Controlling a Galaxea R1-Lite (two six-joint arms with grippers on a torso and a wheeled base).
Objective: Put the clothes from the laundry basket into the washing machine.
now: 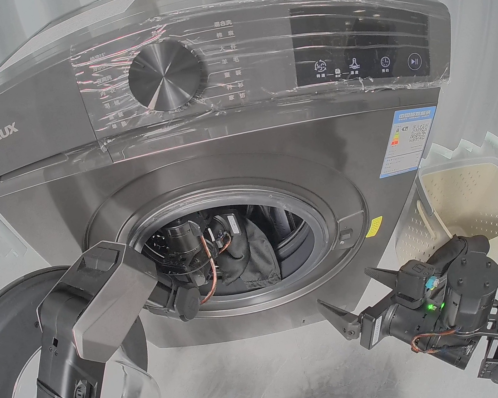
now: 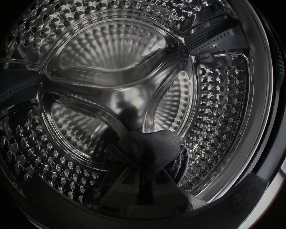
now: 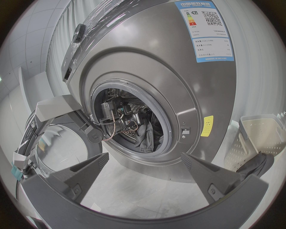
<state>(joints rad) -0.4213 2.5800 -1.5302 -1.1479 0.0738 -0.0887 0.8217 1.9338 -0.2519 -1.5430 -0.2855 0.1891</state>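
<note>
1. Two pincers are seen at the washing machine (image 1: 255, 163), whose door (image 1: 6, 334) is swung open beside the left arm.
2. The left pincer (image 1: 236, 243) is placed inside the round opening, at the mouth of the drum (image 2: 119, 59).
3. It is closed on a dark garment (image 1: 250, 259), which is bunched over its fingertips and hangs down below them inside the door ring.
4. In the left wrist view the dark garment (image 2: 149, 146) is seen directly ahead of that pincer, low in the drum, with the dimpled steel wall around it and the back wall beyond.
5. Whether the hanging cloth touches the drum's floor cannot be told.
6. The right pincer (image 1: 344, 288) is held outside the machine, lower than the opening and well apart from the left pincer.
7. Its jaws are spread wide, and nothing is held between them.
8. The opening, the left pincer and the hanging garment are framed ahead of the right pincer (image 3: 144, 155) in its own wrist view.
9. The laundry basket (image 1: 482, 193), cream and perforated, is set on the floor just behind the right pincer, beside the machine's front.
10. A second dark garment (image 3: 256, 165) is draped over the basket's near rim, off to the side of the right pincer and untouched by it.
</note>
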